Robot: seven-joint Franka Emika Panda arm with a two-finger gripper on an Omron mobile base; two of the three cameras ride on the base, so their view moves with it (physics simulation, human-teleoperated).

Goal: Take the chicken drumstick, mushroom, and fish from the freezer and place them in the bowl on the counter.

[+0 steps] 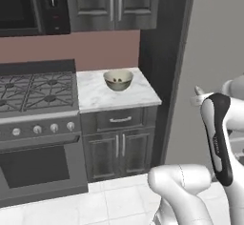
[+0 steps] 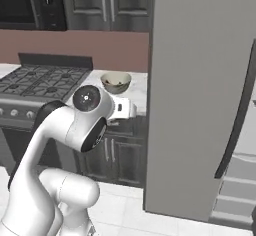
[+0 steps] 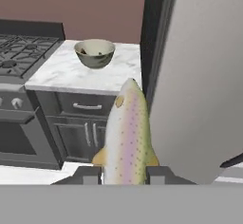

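We are holding the fish [image 3: 127,135] in our gripper [image 3: 124,174]; in the hand view the two finger tips are pressing its flanks near the tail, so the jaws are closed partway on it, with its spotted, pink-striped body rising toward 12 o'clock. Its head is pointing toward the bowl [image 3: 95,52], which is sitting beyond it at about 11 o'clock, well apart from the fish.

Just beyond the gripper at 3 o'clock, the grey fridge [image 3: 204,85] door is standing, closed, beside us; in the right base view it is covering the right half of the scene.

Farther on, the bowl is resting on the counter [image 1: 95,97], near its back edge, with the stove [image 1: 35,90] at 9 o'clock of it. Small dark bits are showing inside the bowl, but we cannot tell what they are.

We are judging that the fish is out of the freezer and is travelling to the bowl; releasing it there is not yet done. Whether the drumstick and mushroom are already in, we cannot tell.
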